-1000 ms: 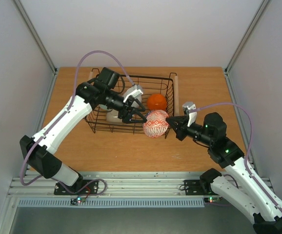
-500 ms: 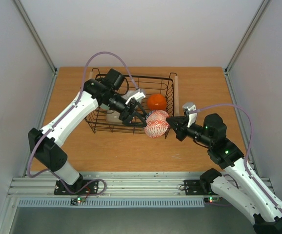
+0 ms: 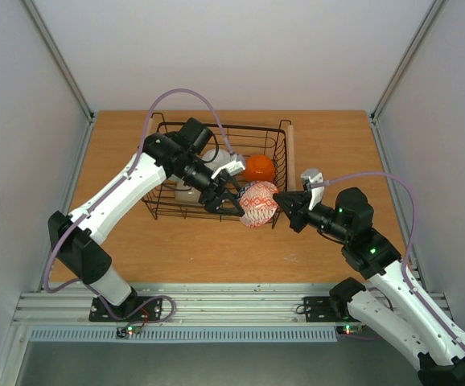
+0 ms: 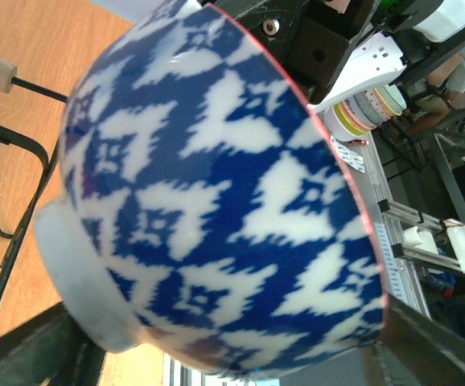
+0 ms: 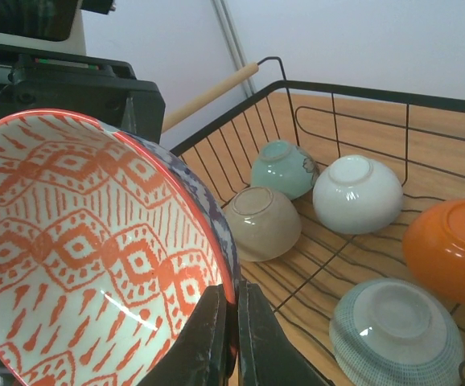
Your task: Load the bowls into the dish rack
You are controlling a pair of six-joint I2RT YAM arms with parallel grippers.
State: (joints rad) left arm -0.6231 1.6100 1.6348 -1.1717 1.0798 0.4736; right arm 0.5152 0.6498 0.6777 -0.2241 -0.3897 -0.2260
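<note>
The patterned bowl (image 3: 258, 204) hangs on its side above the dish rack (image 3: 183, 215), at the rack's 5 o'clock corner in the top view. Its mouth faces 3 o'clock and its foot 9 o'clock. The right claw (image 3: 279, 199) is pinched narrow on the rim. In the right wrist view its two fingers (image 5: 213, 331) close on the red-edged lip, with the orange-on-white inside of the bowl turned to that camera.

The left claw (image 3: 236, 203) comes in from 9 o'clock and is spread wide around the bowl's blue-and-white outside. In the left wrist view its dark fingers (image 4: 23, 358) stand one at the foot and one at the rim. I cannot tell whether they press on the bowl or only bracket it.

Five bowls lie upside down on the rack floor. Seen from the right wrist, the beige bowl (image 5: 261, 223) is nearest the held one. The celadon bowl (image 5: 285, 167) is at its 1 o'clock and the white bowl (image 5: 357, 193) at 2 o'clock. The orange bowl (image 5: 450, 249) lies out at 3 o'clock and the grey-green bowl (image 5: 393, 330) at 4 o'clock. A wooden handle (image 3: 291, 149) runs along the rack's 3 o'clock side. The rack stands on the wooden surface (image 3: 337, 145).
</note>
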